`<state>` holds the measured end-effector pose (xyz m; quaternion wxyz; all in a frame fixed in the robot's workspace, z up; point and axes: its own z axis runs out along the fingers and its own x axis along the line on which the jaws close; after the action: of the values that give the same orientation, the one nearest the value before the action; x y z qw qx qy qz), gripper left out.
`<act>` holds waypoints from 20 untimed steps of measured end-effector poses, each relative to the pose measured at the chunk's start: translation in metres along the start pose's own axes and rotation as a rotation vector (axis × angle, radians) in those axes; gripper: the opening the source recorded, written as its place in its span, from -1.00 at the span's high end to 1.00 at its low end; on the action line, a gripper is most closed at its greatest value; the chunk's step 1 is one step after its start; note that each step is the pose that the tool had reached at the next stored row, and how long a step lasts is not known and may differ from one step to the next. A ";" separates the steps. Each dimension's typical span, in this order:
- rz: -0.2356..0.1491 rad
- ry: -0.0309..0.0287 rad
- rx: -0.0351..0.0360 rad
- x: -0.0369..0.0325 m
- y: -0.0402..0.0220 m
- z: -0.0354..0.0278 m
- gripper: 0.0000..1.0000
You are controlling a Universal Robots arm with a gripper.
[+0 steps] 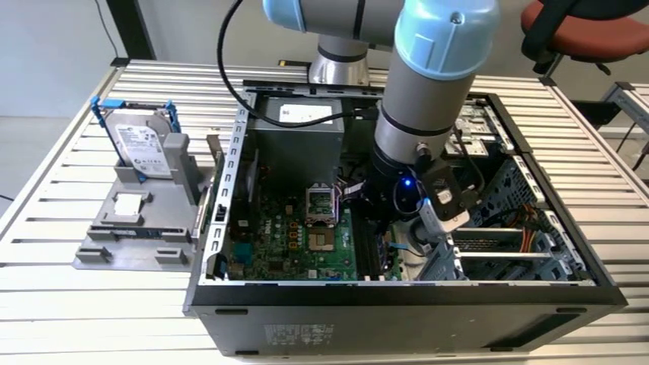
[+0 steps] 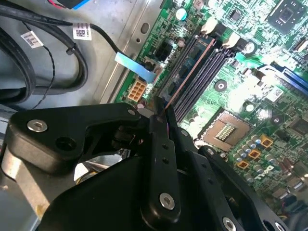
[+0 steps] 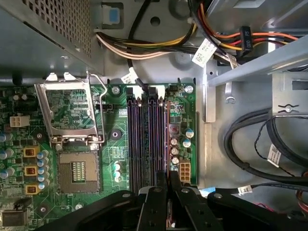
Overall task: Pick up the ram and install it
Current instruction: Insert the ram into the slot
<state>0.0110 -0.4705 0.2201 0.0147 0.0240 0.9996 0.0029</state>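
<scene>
The ram shows edge-on as a thin dark stick with a reddish top edge, running away from my fingertips. My gripper is shut on its near end. In the first wrist view the ram lines up with the outermost of the long black motherboard slots, beside a row of capacitors, with the gripper closed around it. Whether it sits in the slot or just above it I cannot tell. In the exterior view the gripper is low inside the open computer case, over the slots.
A CPU socket with its raised metal frame lies beside the slots. Cable bundles and a grey drive cage crowd the other side. On the exterior view's left, a silver hard drive in a blue bracket stands on a grey fixture.
</scene>
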 end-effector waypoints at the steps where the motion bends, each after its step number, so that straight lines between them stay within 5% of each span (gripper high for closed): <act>1: 0.000 0.0000 0.0000 0.0001 0.0005 0.0002 1.00; 20: -0.014 0.0001 -0.0001 0.0015 0.0001 -0.0014 1.00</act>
<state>0.0095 -0.4703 0.2214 0.0147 0.0172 0.9997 0.0028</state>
